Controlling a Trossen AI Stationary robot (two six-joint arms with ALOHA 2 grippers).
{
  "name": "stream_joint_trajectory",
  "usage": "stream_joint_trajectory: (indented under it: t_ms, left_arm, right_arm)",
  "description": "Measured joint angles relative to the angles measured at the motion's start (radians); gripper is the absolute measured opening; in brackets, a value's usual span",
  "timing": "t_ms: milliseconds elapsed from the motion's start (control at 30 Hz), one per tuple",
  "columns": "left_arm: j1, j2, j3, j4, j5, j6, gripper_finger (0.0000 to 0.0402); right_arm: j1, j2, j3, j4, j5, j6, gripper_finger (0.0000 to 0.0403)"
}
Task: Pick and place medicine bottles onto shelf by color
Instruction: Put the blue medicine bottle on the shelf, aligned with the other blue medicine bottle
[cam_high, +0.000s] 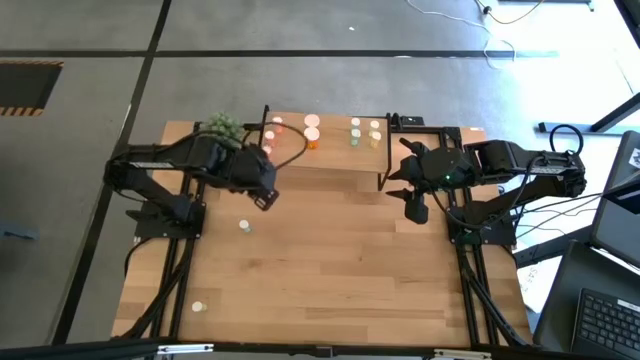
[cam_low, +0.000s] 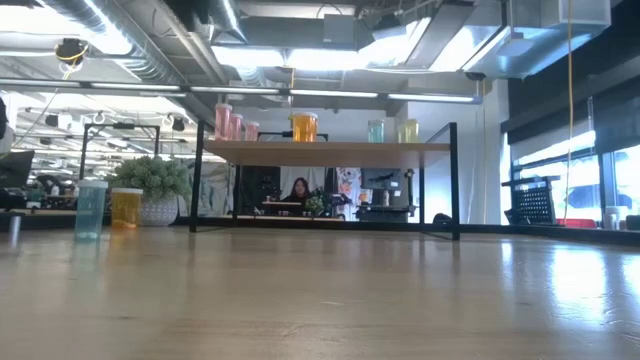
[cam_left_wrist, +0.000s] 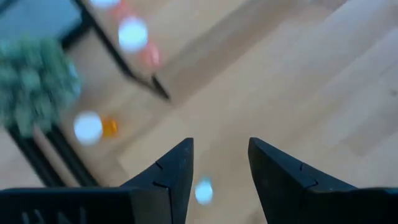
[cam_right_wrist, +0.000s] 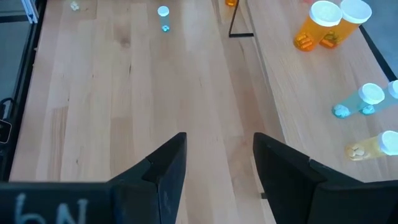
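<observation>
The shelf (cam_high: 330, 165) stands at the table's far middle, on black legs (cam_low: 455, 180). On it stand pink bottles (cam_high: 272, 132) at the left, orange ones (cam_high: 312, 128) in the middle, and blue-green (cam_high: 355, 132) and yellow ones (cam_high: 375, 131) at the right. One loose bottle (cam_high: 244, 226) stands on the table left of centre, another (cam_high: 198, 307) near the front left. My left gripper (cam_high: 266, 200) hangs open above the table beside the shelf's left end; a pale cap (cam_left_wrist: 203, 191) shows far below its fingers. My right gripper (cam_high: 416, 212) hangs open by the shelf's right end, holding nothing.
A spiky green potted plant (cam_high: 225, 127) sits at the shelf's far left corner, with a blue-green bottle (cam_low: 90, 208) and an orange-yellow bottle (cam_low: 126, 207) near it in the low view. Bare wood lies in front of the shelf (cam_high: 340, 270).
</observation>
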Motion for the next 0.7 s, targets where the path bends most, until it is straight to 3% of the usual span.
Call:
stream_joint_trajectory:
  t_ms: [233, 533, 700]
  left_arm:
    - [-0.086, 0.0, 0.0, -0.086, 0.11, -0.292, 0.0148]
    - [-0.196, 0.0, -0.002, -0.086, 0.113, -0.426, 0.0148]
    - [-0.248, 0.0, -0.002, -0.085, 0.187, -0.526, 0.0149]
  right_arm:
    - [0.0, 0.0, 0.0, 0.0, 0.0, 0.001, 0.0188]
    - [0.0, 0.0, 0.0, 0.015, -0.002, 0.004, 0.0188]
    - [0.0, 0.0, 0.0, 0.043, -0.024, 0.007, 0.0188]
